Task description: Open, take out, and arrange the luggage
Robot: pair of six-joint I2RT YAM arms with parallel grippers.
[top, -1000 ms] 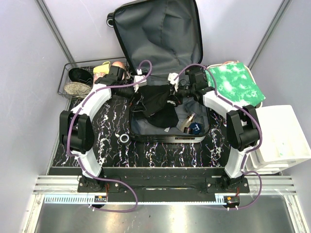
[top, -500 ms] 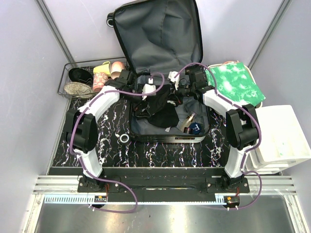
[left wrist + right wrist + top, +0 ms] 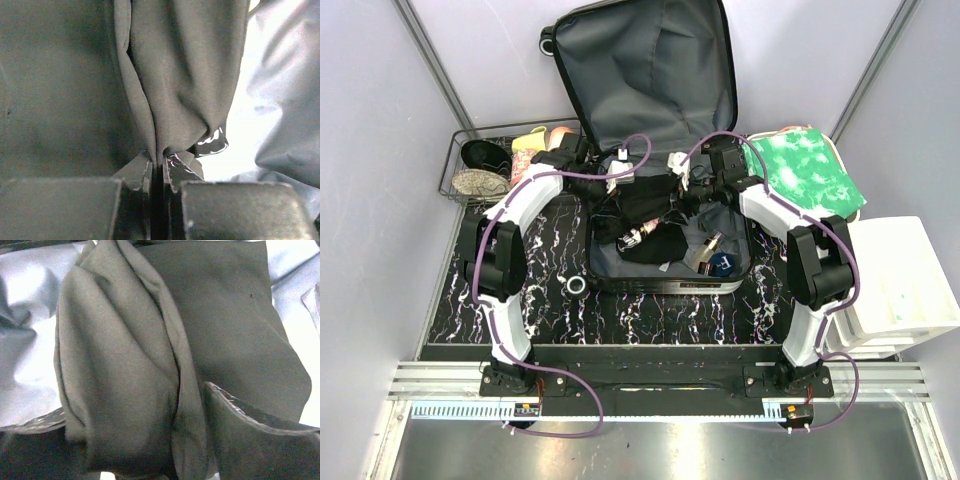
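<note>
Luggage point(image 3: 650, 100) lies open dead centre, lid point(image 3: 660, 45) standing up at the back, base point(image 3: 665, 284) toward me. Black cloth point(image 3: 645, 205) sprawls across the base's middle and left, its long axis running side to side between my two claws. Left claw point(image 3: 157, 172) is clamped tight on a pinch of its left end. Right claw point(image 3: 690, 192) stands parted, a fold lying loose in the gap. So the hold looks like the left's.
</note>
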